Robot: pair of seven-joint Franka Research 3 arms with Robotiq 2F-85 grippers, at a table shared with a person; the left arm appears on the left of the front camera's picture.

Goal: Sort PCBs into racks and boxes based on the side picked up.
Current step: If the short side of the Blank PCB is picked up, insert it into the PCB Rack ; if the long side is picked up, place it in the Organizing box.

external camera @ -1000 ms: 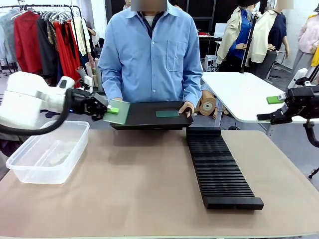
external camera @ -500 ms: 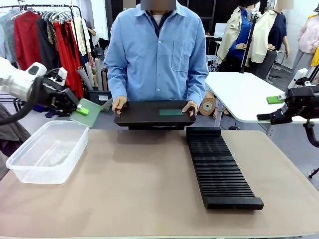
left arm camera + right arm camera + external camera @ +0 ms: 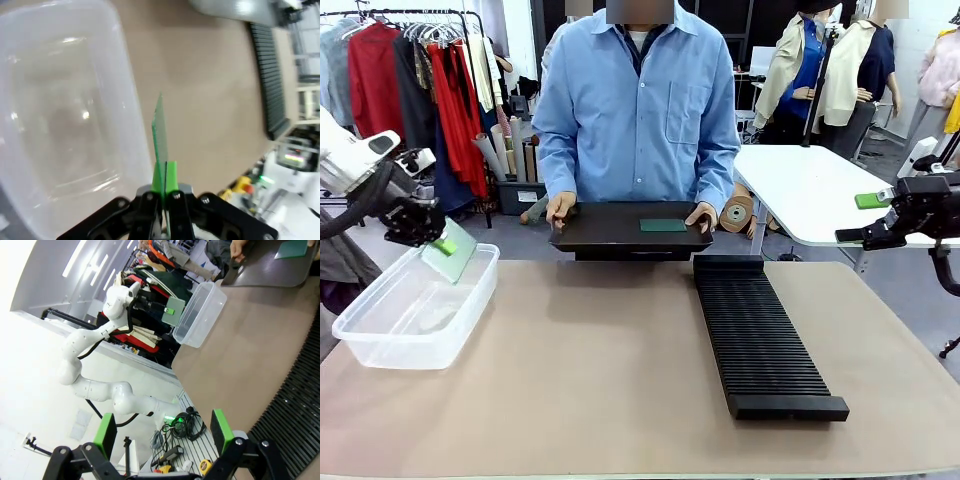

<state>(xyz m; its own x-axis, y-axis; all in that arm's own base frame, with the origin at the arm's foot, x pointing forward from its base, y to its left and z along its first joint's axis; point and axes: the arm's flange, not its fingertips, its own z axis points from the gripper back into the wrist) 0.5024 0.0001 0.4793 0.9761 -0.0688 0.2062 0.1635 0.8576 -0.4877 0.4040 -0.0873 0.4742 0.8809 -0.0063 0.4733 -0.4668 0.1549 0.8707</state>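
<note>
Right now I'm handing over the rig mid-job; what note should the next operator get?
Left tool: shut on a PCB, held tilted above the clear tub at its rim.
Right tool: open, empty, off the table's right side.
A second PCB lies on the black tray the person holds.
Rack: no board visible in it.
Done: nothing sorted that I can see.
Left: drop this board in the tub, then the tray's.
</note>
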